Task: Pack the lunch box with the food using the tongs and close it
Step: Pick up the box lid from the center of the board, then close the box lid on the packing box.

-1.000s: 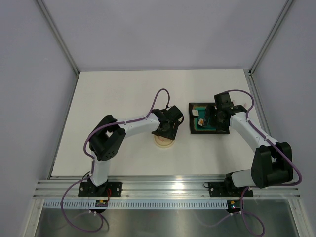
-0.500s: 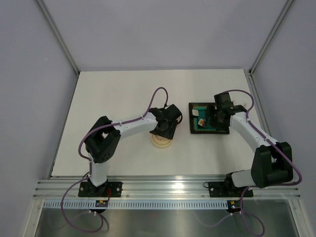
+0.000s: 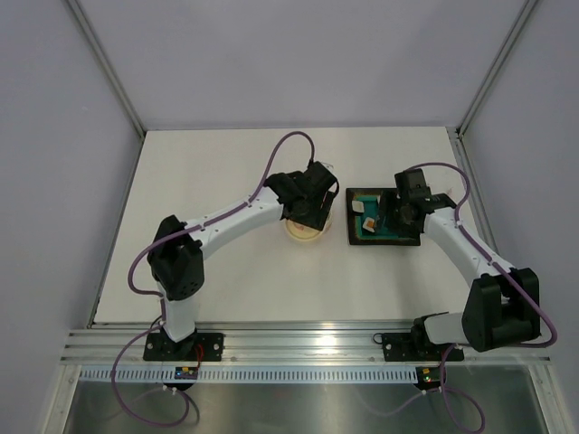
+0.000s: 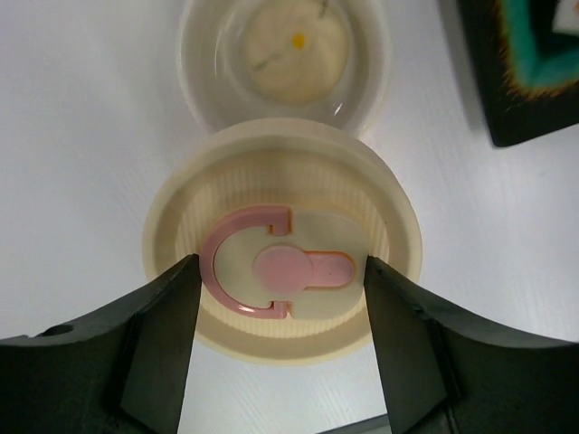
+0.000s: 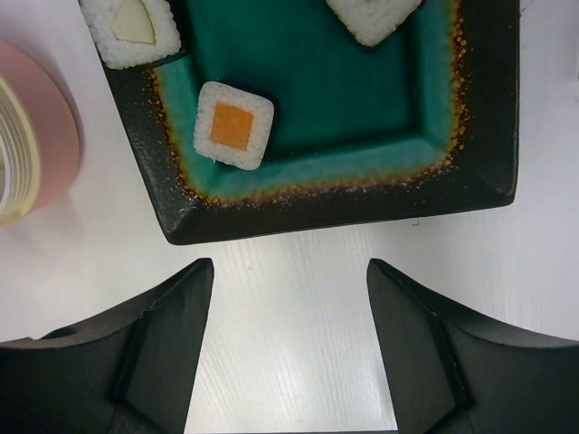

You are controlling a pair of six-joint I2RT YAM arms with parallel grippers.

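The closing step appears to be in hand. The left end effector (image 4: 280, 262) hangs over the cream lid (image 4: 282, 185), its fingers spread to either side of the pink curl mark while the lid's ribbed rim runs out past both. The lid overlaps the near edge of the lunch box (image 4: 197, 63), so I judge it lifted and pinched by its raised middle, though the contact itself is hidden. The lunch box stands open on the white surface (image 5: 289, 362), just beyond the lid and just beside a corner of the dark teal tray (image 5: 362, 203). Only a cream lump (image 4: 294, 45) lies in it.

Next, the lid needs carrying forward until it centres over the box's mouth, then lowering level to seat.

Three sushi pieces (image 5: 233, 127) lie on the tray, so the packing looks incomplete, and the tongs show in no view. The right end effector (image 5: 289, 264) hovers at the tray's near edge, spread and empty, apart from the box. The tray corner leaves little room on the box's right. The top view shows only one cream disc under the left arm, so it gives no check on alignment.
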